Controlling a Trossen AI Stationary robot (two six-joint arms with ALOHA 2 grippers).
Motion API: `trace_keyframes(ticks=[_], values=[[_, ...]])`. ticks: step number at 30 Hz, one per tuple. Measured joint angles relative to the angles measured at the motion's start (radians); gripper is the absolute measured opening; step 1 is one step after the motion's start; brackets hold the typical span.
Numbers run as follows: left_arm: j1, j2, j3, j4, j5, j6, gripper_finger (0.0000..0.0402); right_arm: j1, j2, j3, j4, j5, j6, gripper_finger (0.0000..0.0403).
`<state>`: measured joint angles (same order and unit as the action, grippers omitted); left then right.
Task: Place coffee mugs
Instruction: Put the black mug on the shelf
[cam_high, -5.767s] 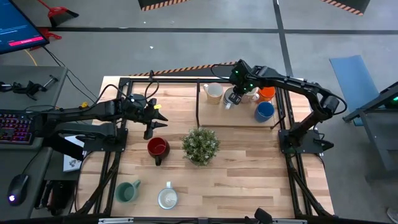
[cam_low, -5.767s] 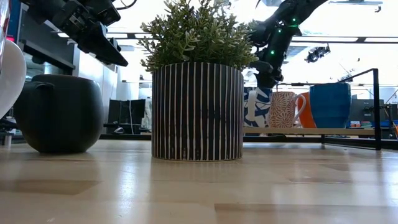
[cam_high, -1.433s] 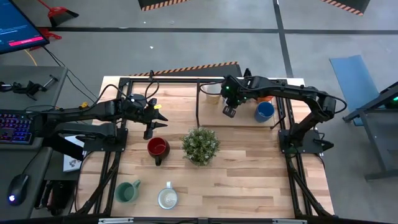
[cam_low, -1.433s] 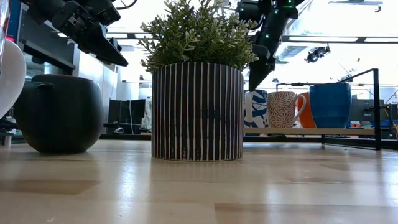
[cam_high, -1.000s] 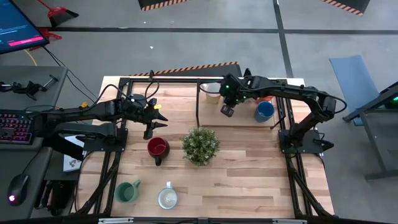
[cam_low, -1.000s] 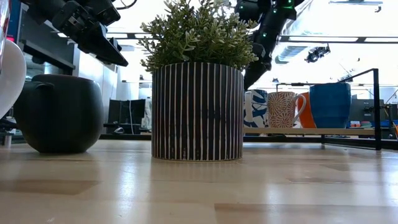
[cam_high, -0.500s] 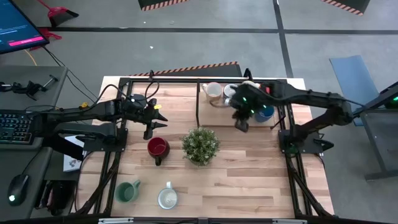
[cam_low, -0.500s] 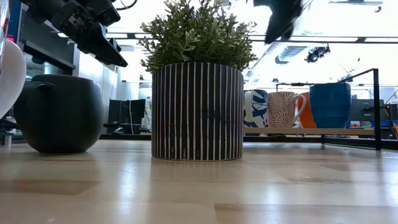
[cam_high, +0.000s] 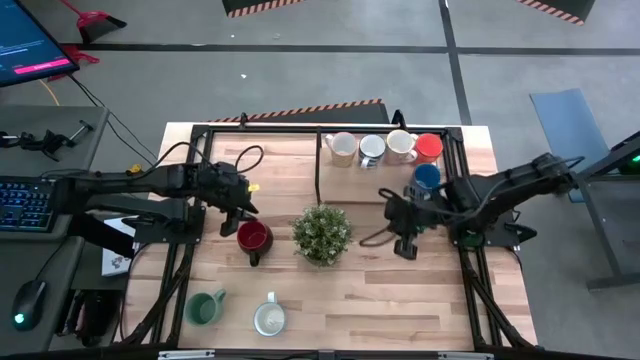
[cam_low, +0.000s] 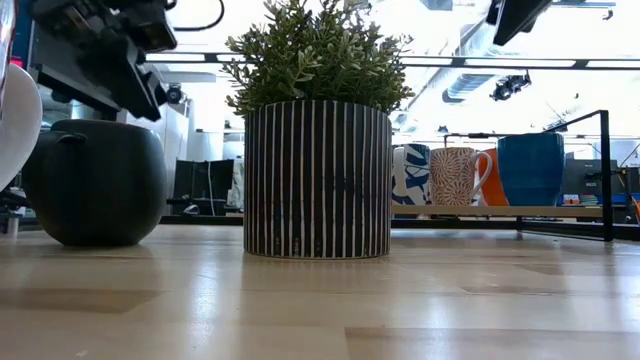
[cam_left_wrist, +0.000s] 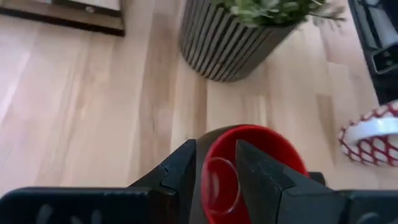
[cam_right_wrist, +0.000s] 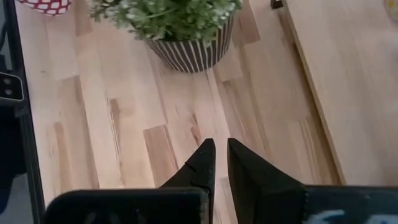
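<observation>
Table (cam_high: 400, 290): plant (cam_high: 322, 232) at centre. Shelf (cam_high: 345, 180) at far edge holds five mugs; blue mug (cam_high: 425, 177) nearest its front. Red mug (cam_high: 252, 238) sits left of plant; green mug (cam_high: 205, 307) and white mug (cam_high: 269, 318) near front edge. Left gripper (cam_left_wrist: 214, 165): fingers apart, above red mug rim. Right gripper (cam_right_wrist: 216, 163): fingers together, empty, right of plant. Risk: rim-only grip may slip or tip mug; lift path may clip plant.

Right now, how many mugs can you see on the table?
8: five on the back shelf, cream, pale, white, orange, blue; red beside the plant; green and white in front.
</observation>
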<state>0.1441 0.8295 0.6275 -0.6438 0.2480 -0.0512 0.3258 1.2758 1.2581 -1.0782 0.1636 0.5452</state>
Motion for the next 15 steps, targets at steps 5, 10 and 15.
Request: trace_keyframes(ticks=[5,10,15], values=[[-0.06,0.001,0.009,-0.031,-0.12,-0.073,0.0104,0.084,0.0,0.0,0.0,0.066,0.088,0.0021],[-0.109,0.013,0.009,-0.045,-0.199,-0.255,0.0104,0.131,0.0,0.0,0.003,0.107,0.129,0.0021],[-0.15,0.054,0.009,-0.077,-0.249,-0.356,0.0104,0.153,0.0,0.0,0.003,0.145,0.129,0.0021]])
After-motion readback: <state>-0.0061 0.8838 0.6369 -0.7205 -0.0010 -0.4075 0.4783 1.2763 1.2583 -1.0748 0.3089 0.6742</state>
